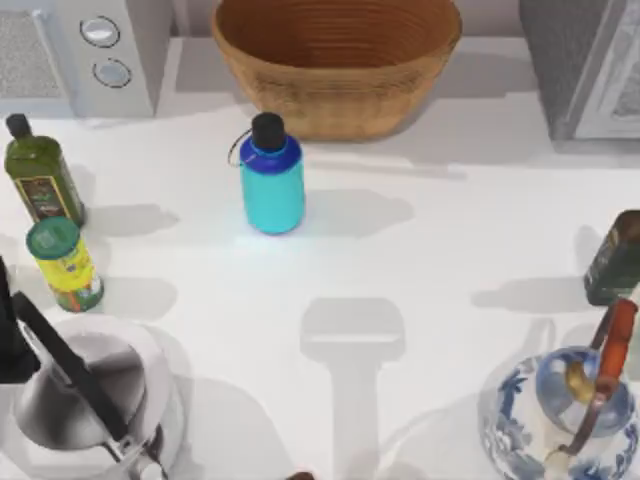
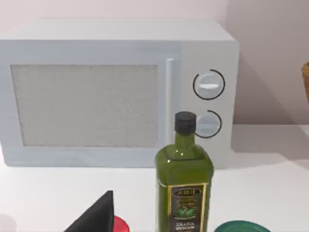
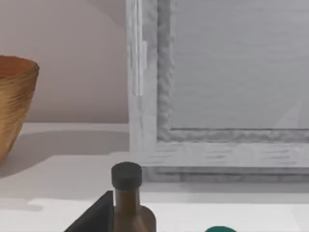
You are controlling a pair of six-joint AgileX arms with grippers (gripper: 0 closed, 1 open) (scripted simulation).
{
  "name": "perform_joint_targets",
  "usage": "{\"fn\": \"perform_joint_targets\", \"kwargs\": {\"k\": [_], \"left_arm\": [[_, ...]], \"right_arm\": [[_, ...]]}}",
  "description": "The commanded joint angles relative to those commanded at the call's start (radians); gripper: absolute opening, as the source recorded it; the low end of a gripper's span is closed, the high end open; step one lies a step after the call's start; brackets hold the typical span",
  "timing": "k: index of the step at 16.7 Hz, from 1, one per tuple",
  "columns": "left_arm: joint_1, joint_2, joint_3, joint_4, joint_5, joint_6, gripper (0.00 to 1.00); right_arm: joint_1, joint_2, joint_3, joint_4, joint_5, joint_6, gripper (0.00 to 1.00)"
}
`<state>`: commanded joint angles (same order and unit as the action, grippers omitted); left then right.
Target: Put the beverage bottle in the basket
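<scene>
The beverage bottle is cyan with a blue shoulder and black cap. It stands upright on the white table, just in front of the basket. The tan wicker basket sits at the back centre, and its rim also edges into the right wrist view. A black part of my left gripper pokes into the left wrist view, facing the microwave. A black part of my right gripper sits beside a dark bottle. Both are far from the beverage bottle.
A microwave stands back left and a grey appliance back right. An olive-green bottle, a yellow canister and a steel kettle line the left. A dark bottle and a blue-white teapot stand at the right.
</scene>
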<state>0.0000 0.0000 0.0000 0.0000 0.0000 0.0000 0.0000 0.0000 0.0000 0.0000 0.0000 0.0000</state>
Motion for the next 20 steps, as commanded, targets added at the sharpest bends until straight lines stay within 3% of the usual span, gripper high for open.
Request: {"fn": "perform_joint_targets", "kwargs": {"k": [4,8,13,20], "left_arm": [[-0.006,0.032,0.028,0.022,0.004,0.003,1.00],[-0.049,0.220,0.160,0.123,0.039,0.020,1.00],[-0.127,0.671,0.390,0.283,0.130,0.072,1.00],[-0.215,1.427,0.672,0.426,0.330,0.196,1.00]], "right_arm": [[0.000,0.000,0.000,0.000,0.000,0.000,1.00],[0.000,0.000,0.000,0.000,0.000,0.000,1.00],[0.000,0.000,0.000,0.000,0.000,0.000,1.00],[0.000,0.000,0.000,0.000,0.000,0.000,1.00]]}}
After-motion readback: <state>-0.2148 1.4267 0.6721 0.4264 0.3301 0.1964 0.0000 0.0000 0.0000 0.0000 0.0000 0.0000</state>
